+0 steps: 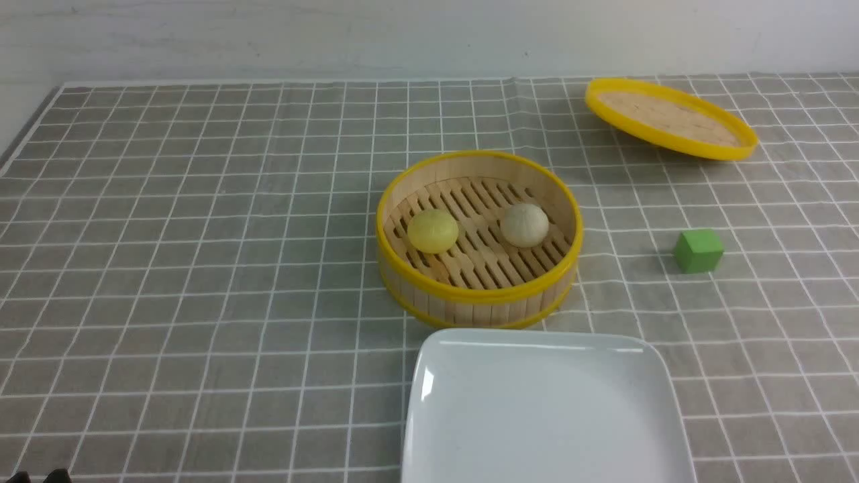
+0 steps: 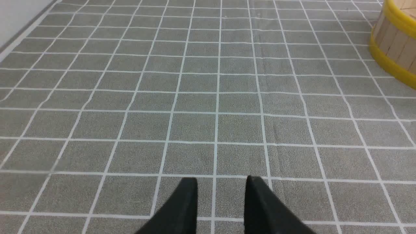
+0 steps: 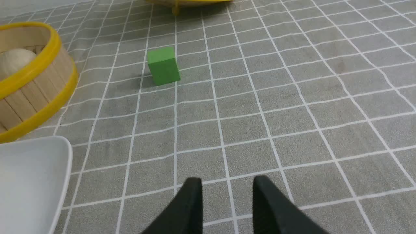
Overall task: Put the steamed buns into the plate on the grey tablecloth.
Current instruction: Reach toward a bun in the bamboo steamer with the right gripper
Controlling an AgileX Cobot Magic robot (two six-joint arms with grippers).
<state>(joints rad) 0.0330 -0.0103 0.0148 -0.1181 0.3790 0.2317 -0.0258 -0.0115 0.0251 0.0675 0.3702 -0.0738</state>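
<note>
A pale yellow bun (image 1: 433, 231) and an off-white bun (image 1: 524, 225) lie side by side inside the round bamboo steamer (image 1: 480, 302). The white square plate (image 1: 543, 409) sits empty on the grey tablecloth (image 1: 201, 268), just in front of the steamer. My left gripper (image 2: 221, 182) hovers over bare cloth, left of the steamer (image 2: 395, 48), open a little and empty. My right gripper (image 3: 227, 182) is open a little and empty over the cloth, right of the plate (image 3: 29, 182). The off-white bun (image 3: 14, 60) peeks over the steamer rim in the right wrist view.
A green cube (image 1: 698, 250) stands right of the steamer and also shows in the right wrist view (image 3: 163, 65). The yellow-rimmed lid (image 1: 671, 119) lies tilted at the back right. The cloth's left edge and the wall run along the far left.
</note>
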